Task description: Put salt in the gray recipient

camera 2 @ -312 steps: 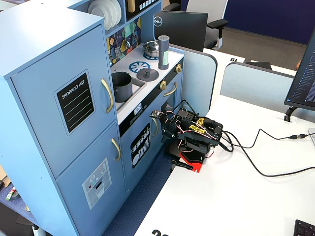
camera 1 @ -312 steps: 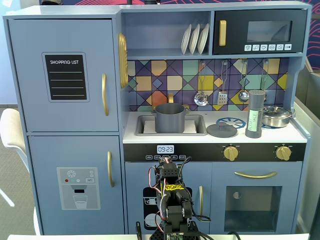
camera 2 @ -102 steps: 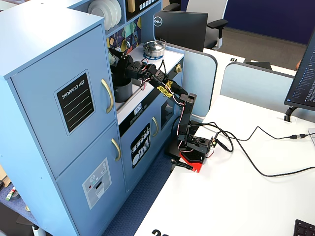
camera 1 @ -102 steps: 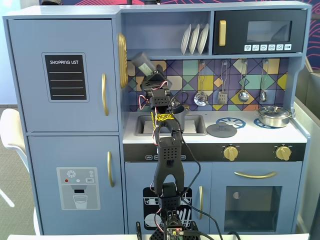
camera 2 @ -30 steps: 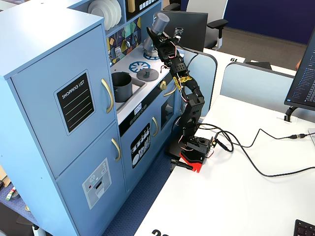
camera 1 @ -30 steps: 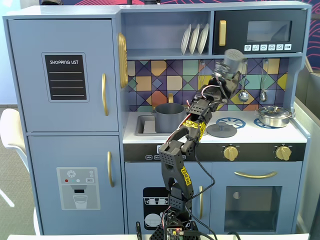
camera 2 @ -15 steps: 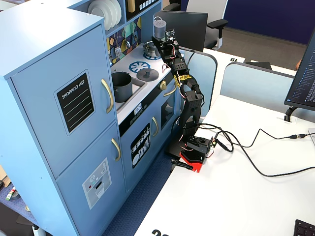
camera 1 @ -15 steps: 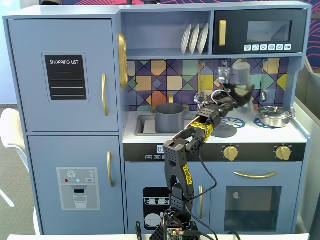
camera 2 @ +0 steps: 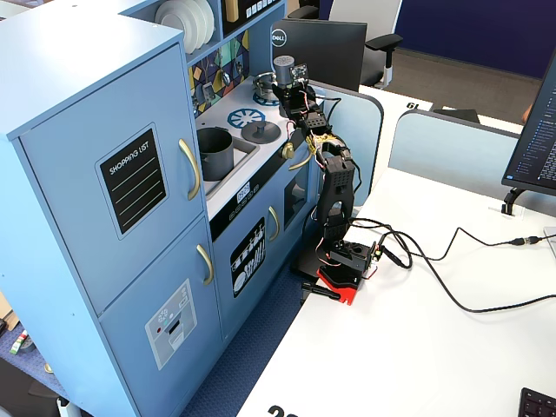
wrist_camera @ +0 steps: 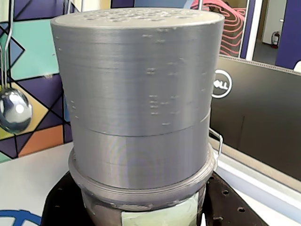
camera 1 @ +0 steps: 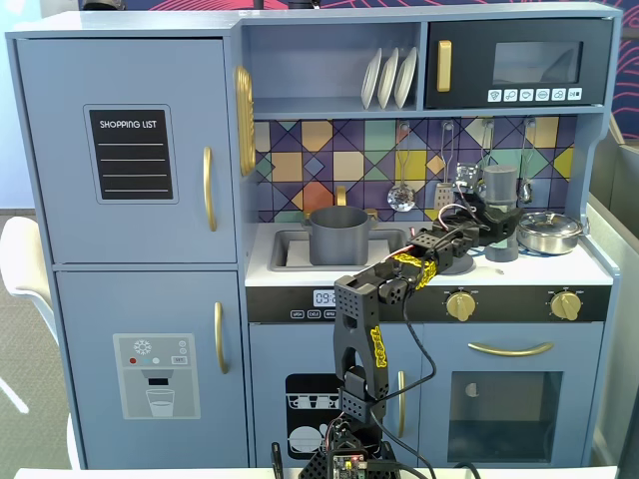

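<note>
Gray salt shaker upright at right of toy kitchen counter, clamped between fingers, close beside shiny pan. Gray pot sitting in sink at left, well apart. Shaker cap filling wrist view.
</note>
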### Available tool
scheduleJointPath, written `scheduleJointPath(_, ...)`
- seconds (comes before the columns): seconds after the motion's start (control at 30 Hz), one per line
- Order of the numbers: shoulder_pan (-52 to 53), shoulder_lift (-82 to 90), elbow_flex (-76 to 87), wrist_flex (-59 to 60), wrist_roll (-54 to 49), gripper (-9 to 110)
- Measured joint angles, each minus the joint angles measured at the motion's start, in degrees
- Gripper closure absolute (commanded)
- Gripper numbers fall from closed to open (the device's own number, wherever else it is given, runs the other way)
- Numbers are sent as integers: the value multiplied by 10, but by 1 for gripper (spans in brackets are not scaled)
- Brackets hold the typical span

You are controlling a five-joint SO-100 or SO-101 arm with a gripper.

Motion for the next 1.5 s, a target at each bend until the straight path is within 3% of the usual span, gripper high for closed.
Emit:
scheduleJointPath(1.2,6,-46,15,-38,26,101)
scheduleJointPath(1.5,11,-44,32,-52,31,66)
